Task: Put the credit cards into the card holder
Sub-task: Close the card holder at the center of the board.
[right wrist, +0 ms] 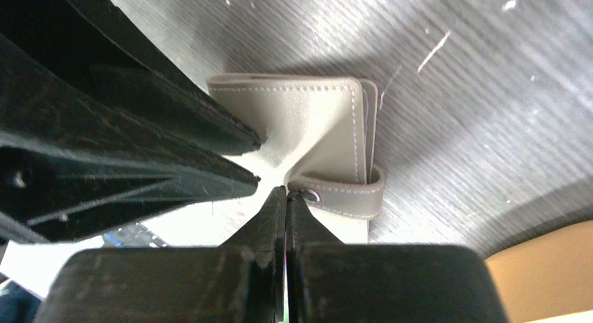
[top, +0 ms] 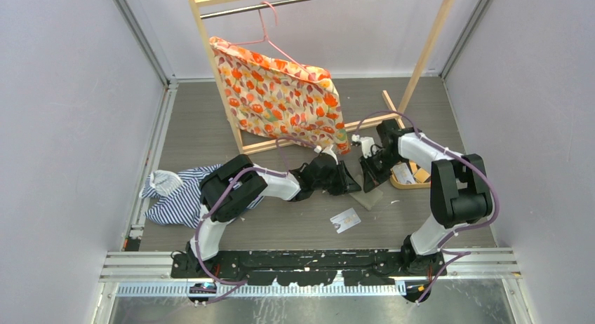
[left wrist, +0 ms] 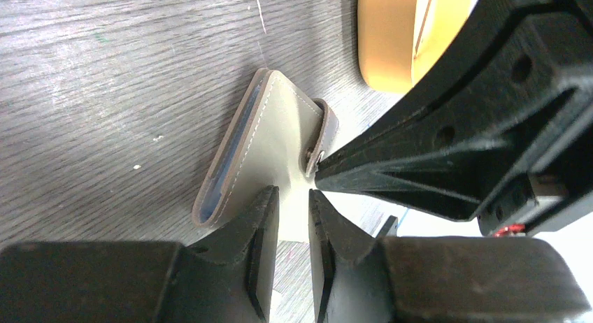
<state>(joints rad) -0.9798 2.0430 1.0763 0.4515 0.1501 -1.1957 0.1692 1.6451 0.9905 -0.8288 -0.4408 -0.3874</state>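
The card holder (left wrist: 276, 127) lay on the table (top: 210, 127), the narrow left jaws slightly open at its cover; the right jaws were shut at its snap tab (right wrist: 343, 197). The tray (left wrist: 384, 50) just right held one white card (top: 402, 172).

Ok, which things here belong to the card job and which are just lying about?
Job: card holder, loose white card, pale card in the wooden tray.
Lying about: wooden clothes rack, floral garment on a pink hanger, striped clothing.
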